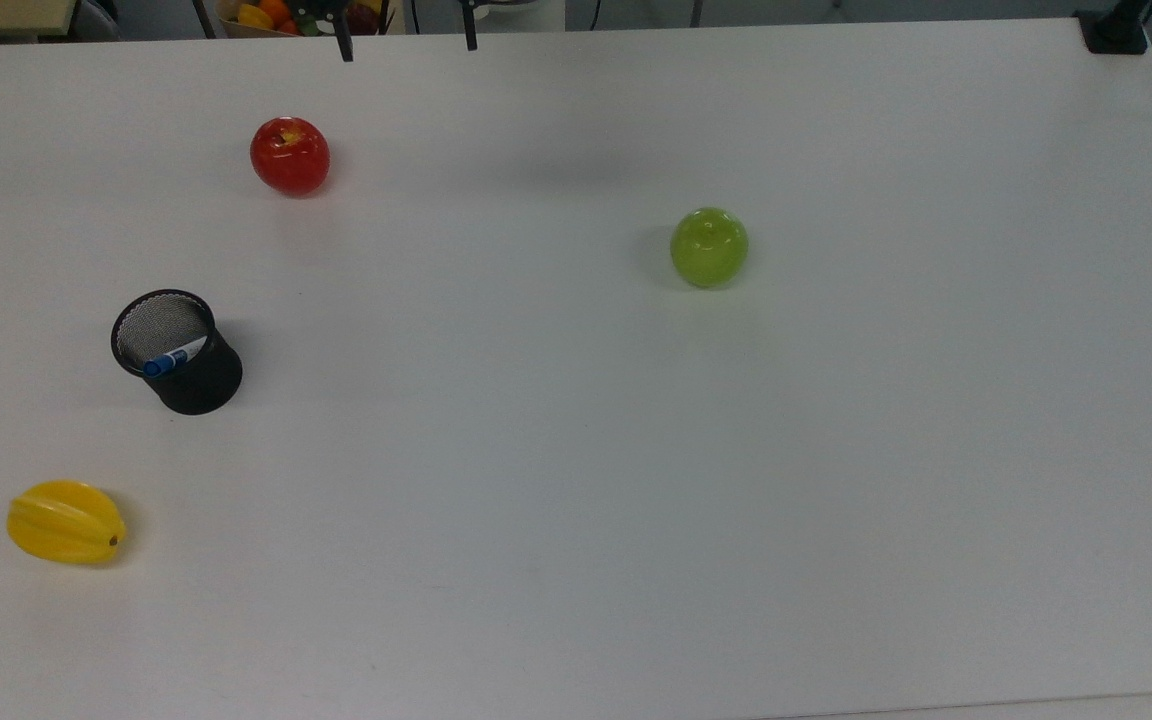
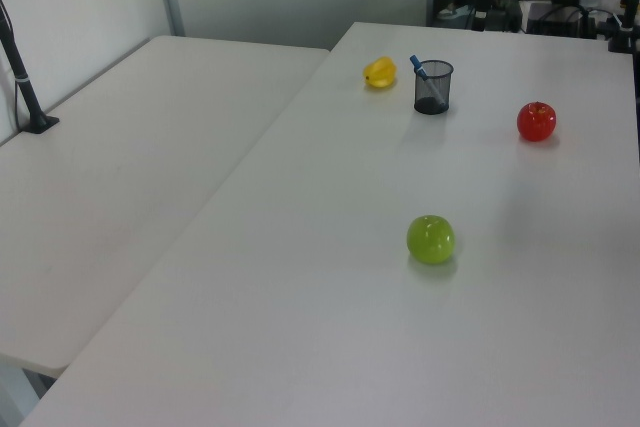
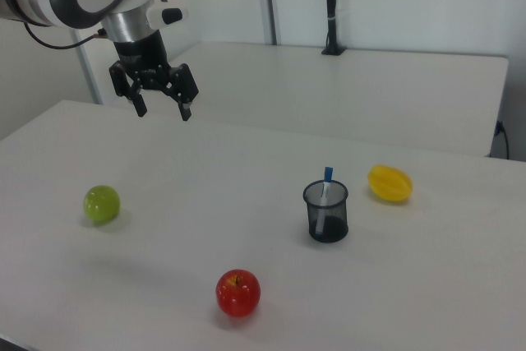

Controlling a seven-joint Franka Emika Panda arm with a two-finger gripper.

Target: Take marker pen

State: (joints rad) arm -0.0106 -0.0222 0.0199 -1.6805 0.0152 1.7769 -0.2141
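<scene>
White table: red apple, green apple, mesh cup, yellow starfruit.

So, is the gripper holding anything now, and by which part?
Nothing is held. The gripper hangs open above the table, and the marker pen stands in the black mesh cup.

Top view looks down; left and right views face across the table.

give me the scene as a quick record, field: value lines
surface: white table
marker: standing in the black mesh cup, blue cap up, leaning on the rim
gripper: open, in the air, holding nothing, far from the cup
red apple: on the table
green apple: on the table
yellow fruit: on the table, at the top view's lower left
</scene>
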